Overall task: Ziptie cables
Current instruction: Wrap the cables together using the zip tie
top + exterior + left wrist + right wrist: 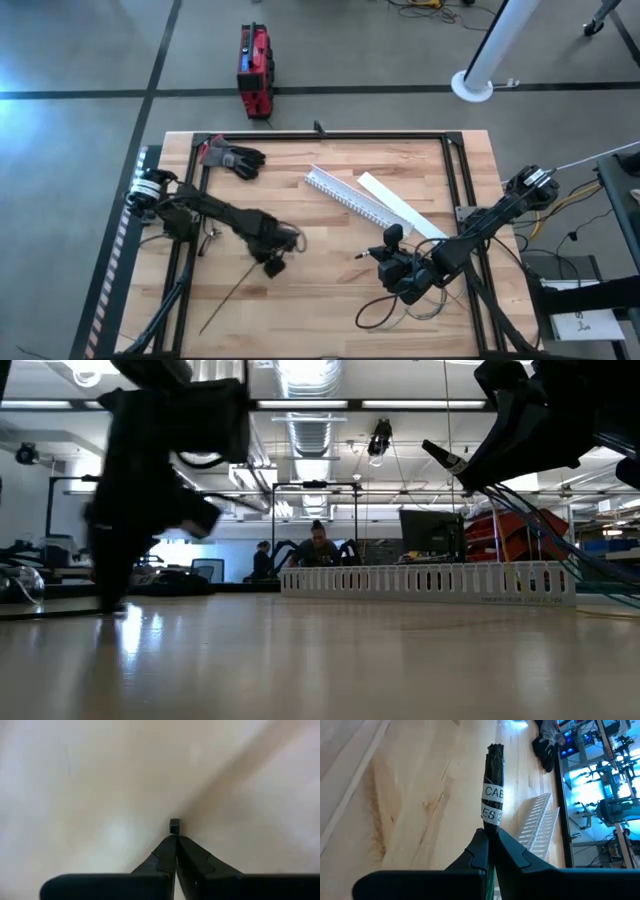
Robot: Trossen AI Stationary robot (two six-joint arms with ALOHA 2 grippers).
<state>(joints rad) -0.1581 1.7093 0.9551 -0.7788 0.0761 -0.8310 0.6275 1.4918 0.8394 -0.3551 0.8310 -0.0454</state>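
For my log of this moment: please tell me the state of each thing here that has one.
left gripper: shut on a thin dark strip's small head, low over the table.
right gripper: shut on the cables, bundle end raised.
white slotted channel: open, lying flat.
flat lid: off, beside it.

Table [330, 240]: pale wood grain. Slotted channel [345, 198]: white. Glove [232, 157]: black with red. Cables [492, 785]: dark, white lettered label.

2 dark jointed arms, yellow and white cords trailing.
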